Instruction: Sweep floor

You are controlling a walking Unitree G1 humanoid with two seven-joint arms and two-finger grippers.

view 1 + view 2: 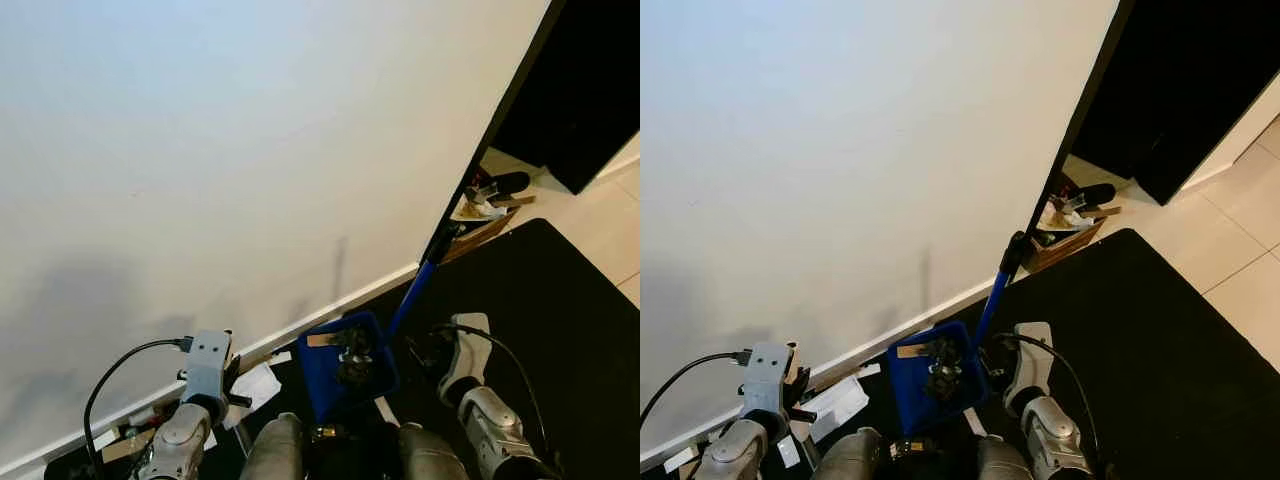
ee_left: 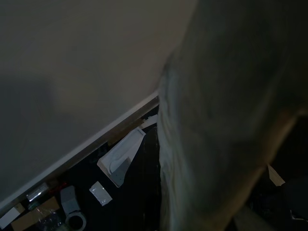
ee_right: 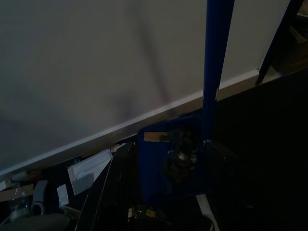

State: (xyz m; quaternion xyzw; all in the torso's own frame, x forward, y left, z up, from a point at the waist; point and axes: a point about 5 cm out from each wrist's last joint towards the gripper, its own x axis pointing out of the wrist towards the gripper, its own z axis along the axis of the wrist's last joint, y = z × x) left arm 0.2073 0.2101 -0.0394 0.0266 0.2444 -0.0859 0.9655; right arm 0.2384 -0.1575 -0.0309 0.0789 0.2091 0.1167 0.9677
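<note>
Blue dustpan [image 1: 345, 365] with dark debris is seen by the right gripper [image 1: 440, 350]; jaw state of both grippers cannot be told; left gripper [image 1: 232, 378] is near the white wall [image 1: 250, 150].

No legible text, labels or numbers.

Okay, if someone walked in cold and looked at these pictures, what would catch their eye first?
Probably the blue dustpan on the dark floor by the white wall, already holding dark debris, its blue handle slanting up beside the right arm. Next, white litter strewn along the baseboard near the left arm. Farther off, past the wall's end, a cardboard box of odds and ends.
</note>
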